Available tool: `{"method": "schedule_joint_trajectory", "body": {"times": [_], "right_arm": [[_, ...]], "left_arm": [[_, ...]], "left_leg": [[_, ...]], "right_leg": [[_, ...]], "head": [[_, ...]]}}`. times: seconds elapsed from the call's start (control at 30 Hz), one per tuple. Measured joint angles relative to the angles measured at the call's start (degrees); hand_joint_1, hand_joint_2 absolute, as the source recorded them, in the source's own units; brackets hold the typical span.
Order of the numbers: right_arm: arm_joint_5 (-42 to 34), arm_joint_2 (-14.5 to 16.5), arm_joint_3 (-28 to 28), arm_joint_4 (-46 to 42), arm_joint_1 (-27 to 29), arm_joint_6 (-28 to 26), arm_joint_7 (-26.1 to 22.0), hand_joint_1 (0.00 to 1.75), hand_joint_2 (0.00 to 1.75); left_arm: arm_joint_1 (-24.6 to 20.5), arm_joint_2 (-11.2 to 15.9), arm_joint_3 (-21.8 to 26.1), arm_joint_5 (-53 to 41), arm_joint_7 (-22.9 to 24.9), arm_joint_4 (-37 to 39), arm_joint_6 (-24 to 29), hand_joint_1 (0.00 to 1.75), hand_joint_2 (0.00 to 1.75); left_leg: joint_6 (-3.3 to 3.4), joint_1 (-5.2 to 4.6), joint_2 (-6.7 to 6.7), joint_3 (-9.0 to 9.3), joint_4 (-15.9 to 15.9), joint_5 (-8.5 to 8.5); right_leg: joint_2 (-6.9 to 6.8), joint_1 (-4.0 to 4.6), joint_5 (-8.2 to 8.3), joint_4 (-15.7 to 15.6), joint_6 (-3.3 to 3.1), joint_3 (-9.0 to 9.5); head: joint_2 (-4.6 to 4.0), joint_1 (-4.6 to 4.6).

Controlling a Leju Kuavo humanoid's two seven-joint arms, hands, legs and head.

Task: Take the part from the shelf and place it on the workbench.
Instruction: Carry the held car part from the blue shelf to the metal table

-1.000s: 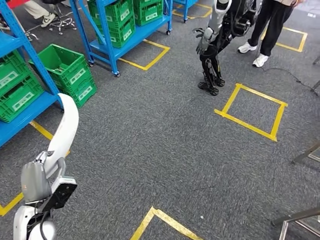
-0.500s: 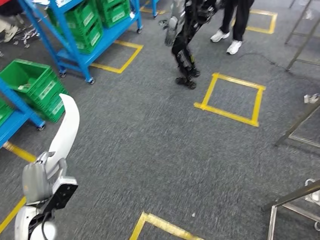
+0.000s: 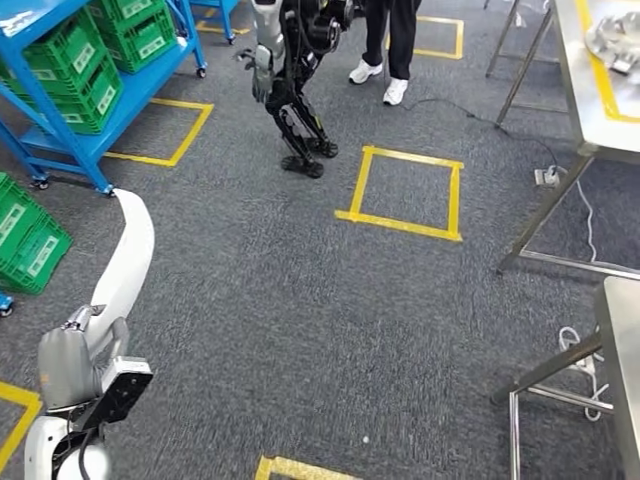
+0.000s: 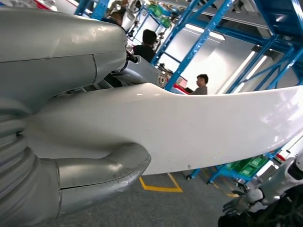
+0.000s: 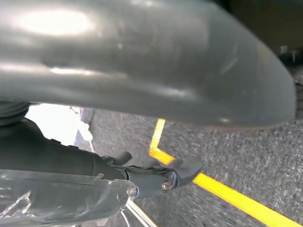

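A long, curved white part [image 3: 130, 262] rises from my left hand [image 3: 74, 362] at the lower left of the head view. That hand grips the part's lower end. In the left wrist view the white part [image 4: 200, 127] stretches across the picture, with the grey thumb [image 4: 103, 172] pressed along its side. A steel workbench [image 3: 590, 95] stands at the upper right, across the carpet from me. My right hand [image 5: 143, 61] hangs over the grey carpet, thumb and dark fingers [image 5: 157, 175] apart, with nothing between them.
Blue shelves [image 3: 90, 140] with green crates [image 3: 72, 70] stand at the left. Another humanoid robot [image 3: 294, 75] and a person's legs [image 3: 385, 40] are at the top centre. Yellow tape squares [image 3: 407, 185] mark the carpet. A second steel table [image 3: 623, 345] and a cable [image 3: 577, 345] lie at the right.
The whole view has swung to the right: shelves and crates slid left, and the steel tables came into view at the right. The white part stays in my left hand.
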Motion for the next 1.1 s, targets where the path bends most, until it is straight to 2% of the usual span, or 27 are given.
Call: {"method": "schedule_joint_trajectory", "body": {"times": [0.03, 0.07, 0.1, 0.13, 0.17, 0.2, 0.23, 0.3, 0.33, 0.37, 0.43, 0.47, 0.53, 0.6, 0.63, 0.67, 0.7, 0.73, 0.77, 0.8, 0.87, 0.93, 0.97, 1.0, 1.07, 1.1], "right_arm": [[0.05, -0.01, -0.01, 0.00, -0.09, 0.01, 0.00, 0.00, 0.00], [0.10, -0.01, -0.01, 0.00, -0.21, 0.02, -0.02, 0.00, 0.00], [0.14, -0.01, -0.01, 0.00, -0.28, 0.02, -0.03, 0.00, 0.00], [0.16, -0.01, -0.03, 0.00, -0.27, 0.02, -0.03, 0.00, 0.00], [0.18, -0.02, -0.07, 0.00, -0.19, 0.02, -0.03, 0.00, 0.00], [0.21, -0.02, -0.11, 0.00, -0.12, 0.02, -0.02, 0.00, 0.00], [0.26, -0.03, -0.15, 0.00, -0.07, 0.03, -0.02, 0.00, 0.00], [0.38, -0.02, -0.18, 0.00, -0.17, 0.07, -0.03, 0.00, 0.00], [0.43, -0.02, -0.18, 0.00, -0.26, 0.08, -0.04, 0.00, 0.00], [0.48, -0.03, -0.19, 0.00, -0.30, 0.08, -0.04, 0.00, 0.00], [0.60, -0.04, -0.20, 0.00, -0.25, 0.07, -0.04, 0.00, 0.00], [0.68, -0.04, -0.20, 0.00, -0.21, 0.06, -0.04, 0.00, 0.00], [0.78, -0.03, -0.20, 0.00, -0.25, 0.08, -0.04, 0.00, 0.00], [0.83, -0.03, -0.20, 0.00, -0.28, 0.14, -0.04, 0.00, 0.00], [0.85, -0.03, -0.21, 0.00, -0.26, 0.16, -0.04, 0.00, 0.00], [0.88, -0.03, -0.21, 0.00, -0.23, 0.18, -0.04, 0.00, 0.00], [0.91, -0.03, -0.22, 0.00, -0.21, 0.18, -0.04, 0.00, 0.00], [0.95, -0.03, -0.22, 0.00, -0.20, 0.18, -0.04, 0.00, 0.00], [0.98, -0.03, -0.22, 0.00, -0.21, 0.18, -0.05, 0.00, 0.00], [1.04, -0.04, -0.22, 0.00, -0.26, 0.17, -0.06, 0.00, 0.00], [1.19, -0.05, -0.22, 0.00, -0.26, 0.15, -0.08, 0.00, 0.00], [1.32, -0.05, -0.23, 0.00, -0.07, 0.14, -0.09, 0.00, 0.00], [1.36, -0.04, -0.23, 0.00, 0.02, 0.13, -0.09, 0.00, 0.00], [1.40, -0.04, -0.24, 0.00, 0.01, 0.13, -0.09, 0.00, 0.00], [1.48, -0.03, -0.25, 0.00, -0.18, 0.13, -0.10, 0.00, 0.00], [1.52, -0.03, -0.25, 0.00, -0.26, 0.13, -0.10, 0.00, 0.00]], "left_arm": [[0.06, -0.02, -0.01, -0.10, 0.01, 0.02, 0.04, 1.75, 1.75], [0.13, 0.00, 0.00, -0.17, 0.02, 0.03, 0.10, 1.75, 1.75], [0.16, 0.02, 0.00, -0.22, 0.03, 0.05, 0.13, 1.75, 1.75], [0.17, 0.03, 0.00, -0.27, 0.03, 0.07, 0.15, 1.75, 1.75], [0.17, 0.03, 0.00, -0.28, 0.07, 0.08, 0.16, 1.75, 1.75], [0.18, 0.02, -0.01, -0.26, 0.12, 0.08, 0.15, 1.75, 1.75], [0.17, 0.02, -0.01, -0.20, 0.22, 0.08, 0.14, 1.75, 1.75], [0.17, 0.01, -0.01, -0.04, 0.44, 0.08, 0.10, 1.75, 1.75], [0.17, 0.01, -0.01, 0.01, 0.52, 0.08, 0.08, 1.75, 1.75], [0.16, 0.01, -0.01, 0.04, 0.58, 0.08, 0.07, 1.75, 1.75], [0.10, -0.07, -0.02, 0.11, 0.78, 0.09, 0.02, 1.75, 1.75], [0.06, -0.10, -0.02, 0.16, 0.91, 0.09, -0.03, 1.75, 1.75], [0.01, -0.08, -0.01, 0.42, 1.07, 0.14, -0.24, 1.75, 1.75], [0.01, -0.02, 0.01, 0.73, 1.07, 0.29, -0.44, 1.75, 1.75], [0.02, -0.01, 0.02, 0.83, 1.07, 0.38, -0.48, 1.75, 1.75], [0.01, -0.01, 0.02, 0.85, 1.07, 0.46, -0.48, 1.75, 1.75], [0.01, -0.01, 0.02, 0.86, 1.04, 0.50, -0.46, 1.75, 1.75], [0.00, -0.02, 0.02, 0.86, 1.02, 0.50, -0.45, 1.75, 1.75], [-0.01, -0.02, 0.01, 0.87, 0.97, 0.51, -0.45, 1.75, 1.75], [-0.03, -0.03, 0.01, 0.90, 0.89, 0.50, -0.44, 1.75, 1.75], [-0.07, -0.03, 0.00, 1.10, 0.71, 0.52, -0.43, 1.75, 1.75], [-0.17, -0.08, -0.01, 1.29, 0.58, 0.54, -0.42, 1.75, 1.75], [-0.22, -0.14, 0.00, 1.32, 0.55, 0.53, -0.42, 1.75, 1.75], [-0.22, -0.19, 0.01, 1.33, 0.51, 0.52, -0.41, 1.75, 1.75], [-0.14, -0.25, 0.04, 1.36, 0.46, 0.52, -0.42, 1.75, 1.75], [-0.09, -0.26, 0.05, 1.37, 0.43, 0.53, -0.43, 1.75, 1.75]], "left_leg": [[0.23, -0.02, 0.62, 0.37, -0.03, -0.35], [0.39, -0.04, 1.28, 0.71, -0.02, -0.75], [0.43, -0.05, 1.91, 1.04, -0.02, -1.13], [0.44, -0.05, 2.47, 1.41, -0.02, -1.50], [0.40, -0.05, 2.98, 1.83, -0.02, -1.86], [0.33, -0.05, 3.43, 2.31, -0.02, -2.22], [0.20, -0.05, 3.89, 2.84, -0.02, -2.58], [-0.27, -0.21, 4.64, 3.71, 0.01, -3.19], [-0.55, -0.28, 4.94, 3.94, 0.01, -3.37], [-0.84, -0.32, 5.22, 4.06, -0.05, -3.44], [-1.47, -0.21, 5.58, 4.25, -0.22, -3.61], [-1.78, -0.14, 5.20, 4.16, 0.20, -4.16], [-2.26, -0.02, 3.68, 2.41, 4.30, -6.89], [-2.43, -0.01, 2.72, -1.18, 11.64, -10.27], [-2.48, 0.00, 2.59, -2.63, 14.32, -10.98], [-2.50, 0.02, 2.52, -3.25, 15.16, -10.58], [-2.50, 0.08, 2.40, -2.74, 13.78, -9.09], [-2.53, 0.21, 2.01, -1.28, 10.64, -6.96], [-2.60, 0.45, 0.97, 0.58, 6.81, -5.01], [-2.57, 0.71, -0.11, 2.35, 3.19, -3.83], [-2.19, 0.89, -1.56, 4.03, -0.23, -3.47], [-1.37, 0.74, -0.82, 4.30, -0.61, -3.63], [-0.96, 0.72, -0.31, 4.46, -0.75, -3.64], [-0.56, 0.73, 0.24, 4.62, -0.89, -3.64], [0.01, 0.60, 1.48, 4.84, -1.01, -3.76], [0.18, 0.51, 2.15, 4.89, -1.01, -3.84]], "right_leg": [[-1.87, -0.03, -1.50, 2.98, 0.40, -1.59], [-2.93, -0.18, -3.05, 6.64, 0.75, -3.80], [-3.34, -0.36, -4.05, 9.90, 1.01, -5.93], [-3.50, -0.52, -4.07, 11.76, 1.17, -7.46], [-3.60, -0.64, -2.93, 11.61, 1.25, -8.00], [-3.79, -0.70, -0.80, 9.23, 1.21, -7.37], [-4.40, -0.71, 1.85, 5.25, 1.11, -5.83], [-5.71, -0.51, 5.33, -1.23, 0.73, -3.16], [-6.04, -0.38, 5.97, -2.79, 0.51, -2.54], [-5.84, -0.25, 5.95, -2.98, 0.26, -2.61], [-4.93, -0.28, 6.23, -3.46, -0.34, -2.50], [-4.48, -0.39, 6.42, -3.75, -0.67, -2.32], [-3.55, -0.66, 6.77, -4.23, -1.17, -1.86], [-2.53, -0.69, 6.81, -4.27, -1.33, -1.85], [-1.94, -0.68, 6.80, -4.27, -1.34, -1.84], [-1.31, -0.69, 6.79, -4.27, -1.34, -1.81], [-0.63, -0.73, 6.77, -4.26, -1.31, -1.73], [0.06, -0.78, 6.73, -4.26, -1.22, -1.62], [0.72, -0.78, 6.66, -4.22, -1.06, -1.55], [1.35, -0.72, 6.54, -4.04, -0.84, -1.61], [2.38, -0.72, 6.48, -3.90, -0.21, -1.99], [3.06, -0.96, 6.46, -4.02, 0.48, -2.33], [2.47, -0.97, 6.11, -3.63, 0.80, -2.54], [1.27, -0.94, 5.21, -2.29, 1.08, -3.14], [-1.88, -0.92, 1.83, 3.99, 1.53, -6.14], [-2.80, -1.01, 0.03, 8.07, 1.71, -8.23]], "head": [[0.00, 0.18], [0.00, 0.31], [-0.01, 0.30], [-0.01, 0.31], [-0.01, 0.33], [-0.01, 0.34], [-0.01, 0.34], [-0.01, 0.27], [0.00, 0.23], [0.00, 0.18], [-0.01, 0.17], [-0.01, 0.12], [-0.01, -0.14], [-0.01, -0.35], [-0.01, -0.39], [-0.01, -0.39], [-0.01, -0.39], [-0.01, -0.39], [-0.01, -0.43], [-0.01, -0.47], [-0.01, -0.59], [-0.01, -0.61], [-0.01, -0.54], [0.00, -0.38], [0.00, -0.15], [0.00, -0.12]]}}
